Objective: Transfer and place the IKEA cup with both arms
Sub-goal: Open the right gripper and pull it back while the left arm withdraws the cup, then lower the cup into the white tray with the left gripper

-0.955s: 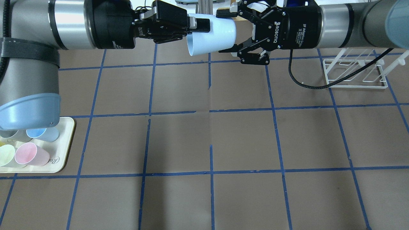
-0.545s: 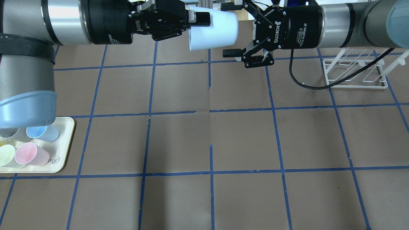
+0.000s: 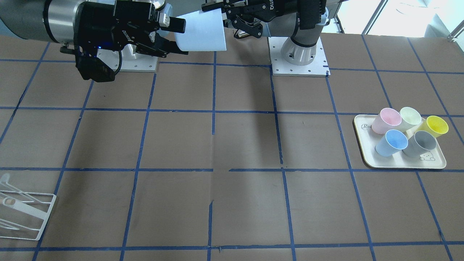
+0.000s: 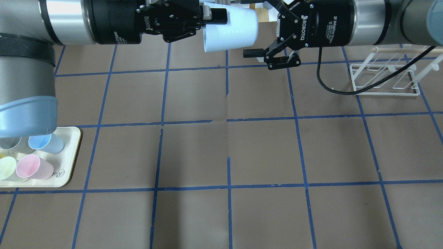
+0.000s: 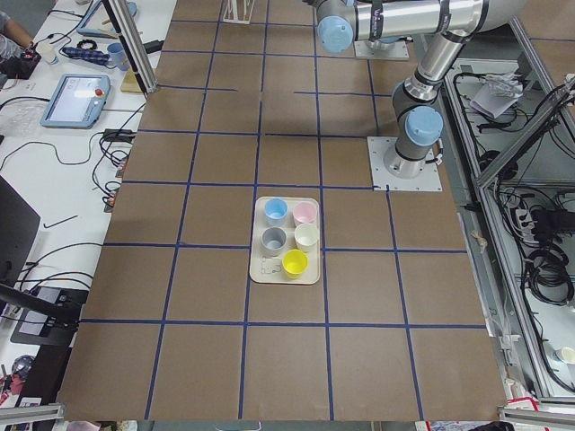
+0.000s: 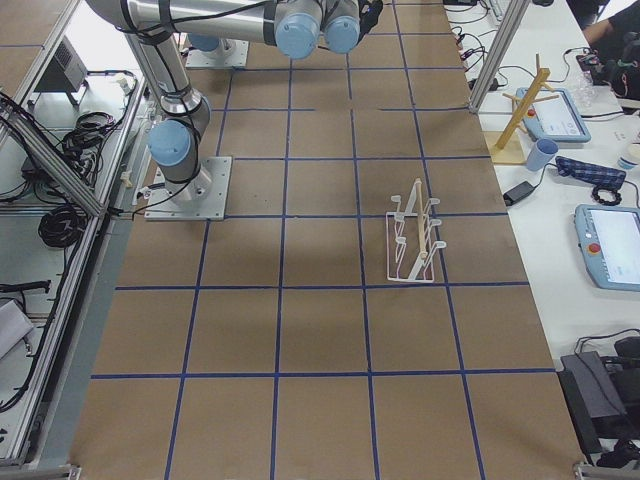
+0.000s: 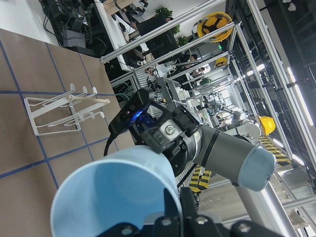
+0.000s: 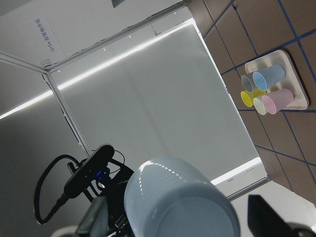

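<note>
The pale blue IKEA cup (image 4: 230, 31) lies on its side in the air, high over the table's far edge; it also shows in the front view (image 3: 201, 30). My left gripper (image 4: 213, 17) is shut on its wide rim, at the cup's right end in the front view (image 3: 222, 12). My right gripper (image 4: 246, 29) is open, its fingers straddling the narrow base without closing on it (image 3: 177, 38). The right wrist view shows the cup's base (image 8: 182, 202) between the open fingers. The left wrist view looks into the cup (image 7: 113, 197).
A cream tray (image 4: 69, 162) at my near left holds several cups, among them a second blue cup (image 4: 46, 143), pink, green, yellow and grey ones. A white wire rack (image 4: 384, 76) stands at the far right. A black cable hangs from the right wrist.
The left gripper and cup have risen a little and the cup has levelled out. The right gripper has opened wider around the cup's base, its wrist slightly turned.
</note>
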`<state>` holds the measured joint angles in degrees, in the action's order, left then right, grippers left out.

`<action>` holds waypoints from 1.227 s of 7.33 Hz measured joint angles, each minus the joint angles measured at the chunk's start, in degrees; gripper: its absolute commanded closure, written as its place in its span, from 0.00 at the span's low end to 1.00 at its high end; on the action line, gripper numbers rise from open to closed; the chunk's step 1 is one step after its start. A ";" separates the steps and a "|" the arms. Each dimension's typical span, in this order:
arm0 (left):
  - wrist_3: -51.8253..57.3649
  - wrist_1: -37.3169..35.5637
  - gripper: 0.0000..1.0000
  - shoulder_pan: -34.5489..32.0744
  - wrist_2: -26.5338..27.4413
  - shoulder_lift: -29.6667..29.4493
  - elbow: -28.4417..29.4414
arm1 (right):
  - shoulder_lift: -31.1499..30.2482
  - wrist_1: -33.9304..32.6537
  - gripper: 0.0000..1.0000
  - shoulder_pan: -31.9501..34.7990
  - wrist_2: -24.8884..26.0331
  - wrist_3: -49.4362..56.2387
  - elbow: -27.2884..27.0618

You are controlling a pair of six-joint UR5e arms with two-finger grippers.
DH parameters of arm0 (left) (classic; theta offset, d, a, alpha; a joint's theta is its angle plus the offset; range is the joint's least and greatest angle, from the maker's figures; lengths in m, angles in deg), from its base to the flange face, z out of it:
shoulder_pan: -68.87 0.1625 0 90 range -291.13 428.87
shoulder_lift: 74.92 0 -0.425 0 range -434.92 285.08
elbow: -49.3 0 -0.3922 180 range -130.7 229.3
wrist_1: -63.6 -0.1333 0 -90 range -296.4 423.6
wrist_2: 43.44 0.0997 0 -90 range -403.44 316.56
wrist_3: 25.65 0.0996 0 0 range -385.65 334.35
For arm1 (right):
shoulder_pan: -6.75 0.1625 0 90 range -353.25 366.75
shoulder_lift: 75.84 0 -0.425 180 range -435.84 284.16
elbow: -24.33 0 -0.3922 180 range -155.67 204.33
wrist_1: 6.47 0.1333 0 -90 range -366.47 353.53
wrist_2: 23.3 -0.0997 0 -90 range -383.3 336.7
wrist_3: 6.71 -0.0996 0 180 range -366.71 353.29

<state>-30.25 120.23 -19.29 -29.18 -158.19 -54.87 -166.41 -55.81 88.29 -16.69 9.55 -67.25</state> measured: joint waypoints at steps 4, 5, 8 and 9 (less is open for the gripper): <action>-3.31 0.26 1.00 1.87 4.59 0.46 0.08 | -0.21 -0.36 0.00 -6.15 9.27 -2.59 1.62; -3.48 0.75 1.00 3.60 5.57 0.51 -0.22 | -0.25 -1.43 0.00 -7.99 13.95 -2.24 1.65; -3.18 4.09 1.00 7.82 21.90 0.04 -0.22 | -2.41 -12.36 0.00 -9.98 37.35 -4.54 1.59; -2.25 7.12 1.00 7.94 32.62 0.13 0.13 | -3.24 -17.01 0.00 -9.87 45.82 -7.42 1.49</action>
<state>-32.50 127.35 -11.35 3.44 -158.06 -54.74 -169.65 -72.82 78.42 29.14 2.12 -65.76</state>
